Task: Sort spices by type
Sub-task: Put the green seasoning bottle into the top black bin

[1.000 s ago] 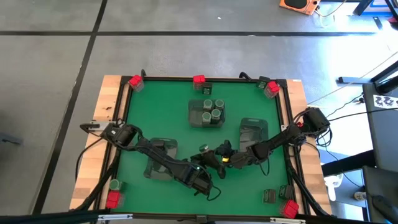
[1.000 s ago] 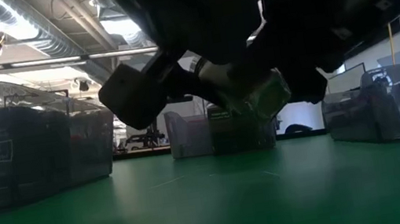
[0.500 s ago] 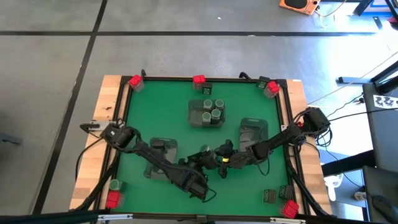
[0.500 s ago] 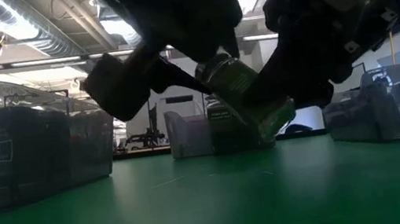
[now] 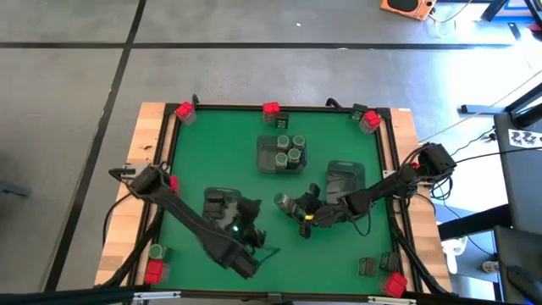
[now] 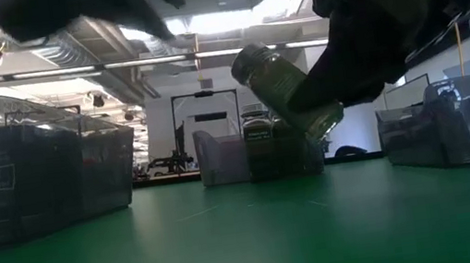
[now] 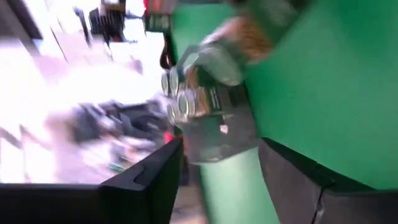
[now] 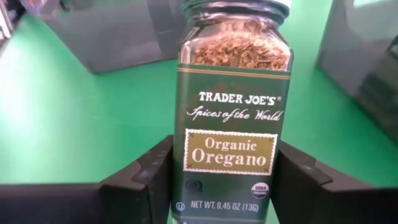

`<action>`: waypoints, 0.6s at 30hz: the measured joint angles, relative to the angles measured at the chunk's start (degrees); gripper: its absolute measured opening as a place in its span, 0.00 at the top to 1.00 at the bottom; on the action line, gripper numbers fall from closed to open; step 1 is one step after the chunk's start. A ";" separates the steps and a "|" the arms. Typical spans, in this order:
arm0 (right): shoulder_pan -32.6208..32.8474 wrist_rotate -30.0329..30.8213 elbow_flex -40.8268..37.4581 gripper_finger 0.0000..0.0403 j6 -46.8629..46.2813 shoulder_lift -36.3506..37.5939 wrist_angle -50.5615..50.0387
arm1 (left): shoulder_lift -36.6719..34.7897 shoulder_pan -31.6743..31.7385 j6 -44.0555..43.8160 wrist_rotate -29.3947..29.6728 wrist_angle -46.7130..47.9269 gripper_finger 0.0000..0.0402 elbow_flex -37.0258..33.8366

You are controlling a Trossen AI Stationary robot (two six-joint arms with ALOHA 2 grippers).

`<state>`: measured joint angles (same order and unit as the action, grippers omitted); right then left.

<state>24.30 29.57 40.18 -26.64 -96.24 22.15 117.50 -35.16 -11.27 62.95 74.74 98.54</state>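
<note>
A glass jar of oregano (image 8: 233, 118) with a dark green label is one of the spices. It hangs over the table's middle (image 5: 284, 202), with my right gripper (image 5: 302, 210) shut on it. In the low view the jar (image 6: 288, 96) is tilted, its lid up and to the left. My left gripper (image 5: 250, 212) is open a little to the jar's left, above a tray of dark tins (image 5: 218, 203). Nothing is between its fingers (image 7: 155, 180). My right gripper pinches the jar's lower, labelled body (image 8: 184, 186) between its two fingers (image 8: 146, 177), one on each side. It comes from the table's right, slanting down. The jar is lifted clear of the table, its bottom end in the gripper and its lid pointing away.
A tray with round jars (image 5: 282, 154) stands at centre far, and another grey tray (image 5: 345, 178) to its right. Red boxes (image 5: 184, 111), (image 5: 270, 108), (image 5: 369, 120), (image 5: 153, 271), (image 5: 395, 284), a jar (image 5: 156, 252) and a tin (image 5: 367, 266) sit along the edges and corners.
Both grippers met at the jar a second ago. My left gripper has let go of it, risen, rolled and drawn back toward the table's left. The jar has stayed in the air in my right gripper, tipped so that its lid points up and away.
</note>
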 joint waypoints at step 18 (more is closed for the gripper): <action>0.04 1.55 0.00 0.50 6.17 -0.07 7.76 | -36.43 10.35 -11.06 -33.16 -46.33 0.57 -35.44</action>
<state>24.34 31.12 40.18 -20.47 -96.31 29.91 81.07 -24.81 -22.33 29.80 28.41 63.11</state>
